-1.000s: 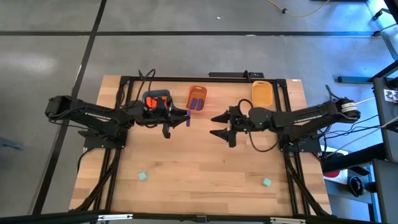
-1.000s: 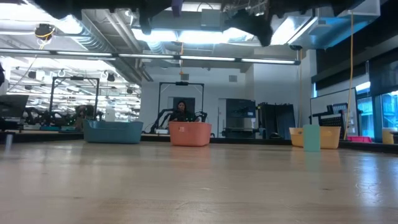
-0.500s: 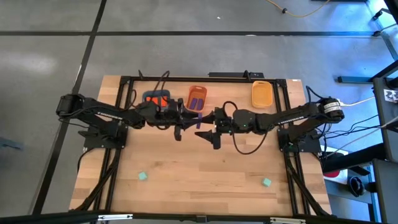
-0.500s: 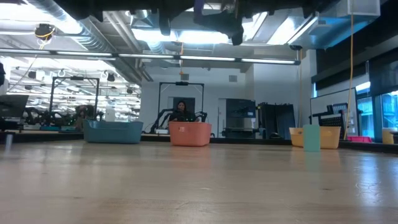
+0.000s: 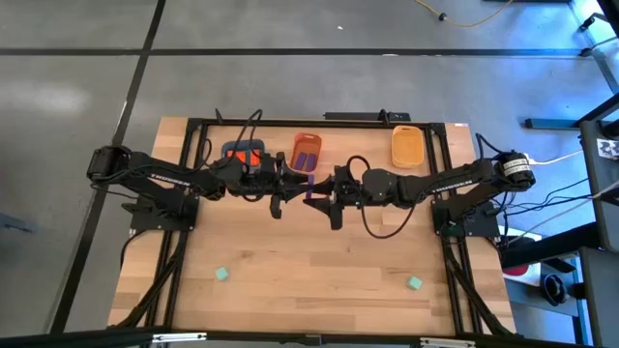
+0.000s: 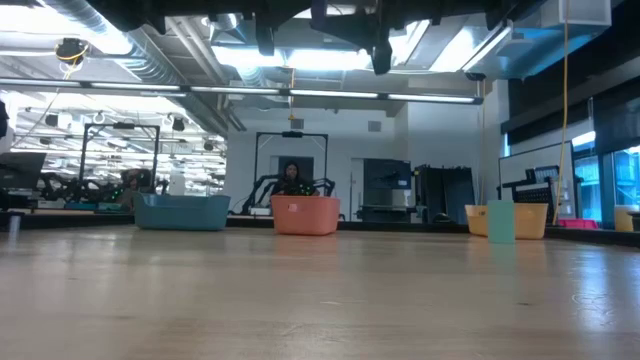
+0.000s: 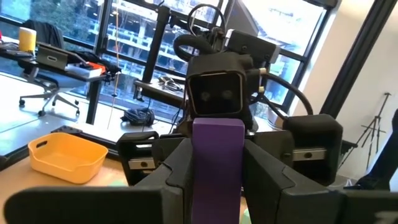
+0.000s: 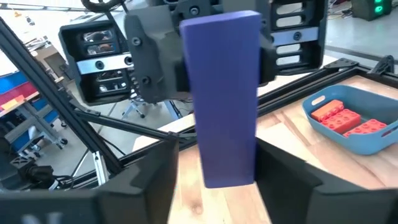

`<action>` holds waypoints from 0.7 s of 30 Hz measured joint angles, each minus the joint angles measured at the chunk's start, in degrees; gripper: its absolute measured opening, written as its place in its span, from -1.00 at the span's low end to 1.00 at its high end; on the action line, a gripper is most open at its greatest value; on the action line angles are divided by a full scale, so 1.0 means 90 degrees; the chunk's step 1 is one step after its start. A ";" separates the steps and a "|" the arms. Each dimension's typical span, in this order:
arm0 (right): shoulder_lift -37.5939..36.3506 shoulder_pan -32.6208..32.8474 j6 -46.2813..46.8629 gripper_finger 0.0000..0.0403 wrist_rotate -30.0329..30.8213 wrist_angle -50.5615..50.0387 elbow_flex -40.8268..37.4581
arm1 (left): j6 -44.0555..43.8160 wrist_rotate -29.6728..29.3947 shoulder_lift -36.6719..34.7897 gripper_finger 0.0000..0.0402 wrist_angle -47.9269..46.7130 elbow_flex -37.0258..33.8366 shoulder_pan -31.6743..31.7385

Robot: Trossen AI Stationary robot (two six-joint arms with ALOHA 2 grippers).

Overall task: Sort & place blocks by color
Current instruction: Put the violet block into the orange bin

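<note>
Only the left end effector apparently grips one purple brick [image 7: 217, 163].

Three trays [image 5: 308, 152], two green cubes [image 5: 222, 274], two arms [image 5: 155, 177].

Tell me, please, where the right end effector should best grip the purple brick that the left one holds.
Probably the free end of the purple brick, the part sticking out of the left end effector. The right end effector should come head-on from the opposite side and close on the two long flat faces, which are parallel and uncovered there.
</note>
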 joint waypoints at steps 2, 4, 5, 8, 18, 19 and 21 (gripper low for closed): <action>0.0000 0.0000 0.0007 -0.16 0.0028 -0.0007 -0.0002 | 0.0000 0.0014 0.0000 -0.56 0.0002 0.0000 -0.0002; 0.0000 0.0000 0.0086 -0.29 0.0032 -0.0012 -0.0002 | -0.0001 0.0027 -0.0002 -0.56 0.0014 0.0000 -0.0007; 0.0000 0.0000 0.0090 -0.35 0.0029 -0.0010 -0.0002 | -0.0020 0.0023 -0.0002 -0.56 0.0011 0.0000 -0.0008; 0.0000 0.0000 0.0019 -0.45 0.0030 -0.0010 -0.0002 | -0.0091 0.0015 -0.0002 -0.56 0.0005 0.0000 -0.0005; -0.0087 0.0004 -0.0050 -0.45 -0.0035 -0.0213 -0.0002 | -0.0257 -0.0014 -0.0008 -0.26 -0.0041 0.0000 0.0002; -0.0144 0.0007 -0.0064 -0.45 -0.0035 -0.0348 -0.0002 | -0.0276 -0.0019 -0.0063 -0.19 -0.0142 0.0000 0.0016; -0.0330 0.0007 -0.0174 -0.45 -0.0038 -0.0774 -0.0005 | -0.0297 -0.0002 -0.0196 -0.07 -0.0398 0.0003 0.0088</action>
